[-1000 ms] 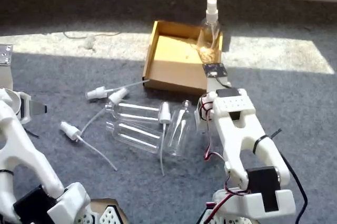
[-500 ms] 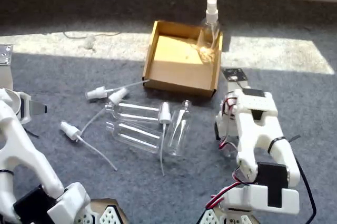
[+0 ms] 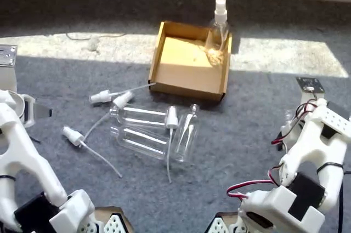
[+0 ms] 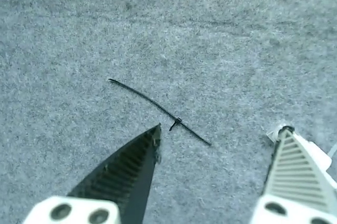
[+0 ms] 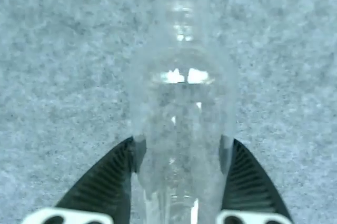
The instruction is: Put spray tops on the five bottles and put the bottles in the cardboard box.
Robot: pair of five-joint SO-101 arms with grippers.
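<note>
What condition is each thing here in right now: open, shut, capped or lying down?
Left gripper: open, empty.
Right gripper: shut on an uncapped bottle.
Boxed bottle: upright, spray top on.
Cardboard box: open, holds one bottle.
Three carpet bottles: lying down, uncapped.
Four spray tops: loose on the carpet.

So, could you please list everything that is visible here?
box: 1, brown, far middle of carpet.
capped bottle: 1, clear, standing in box's far right corner.
bare bottles: 3, clear, lying before the box.
held bottle: 1, clear, in right end effector.
spray tops: 4, white, loose around bare bottles.
cable tie: 1, black, on carpet under left end effector.
left end effector: 1, black and white, open.
right end effector: 1, black, shut on held bottle.
</note>
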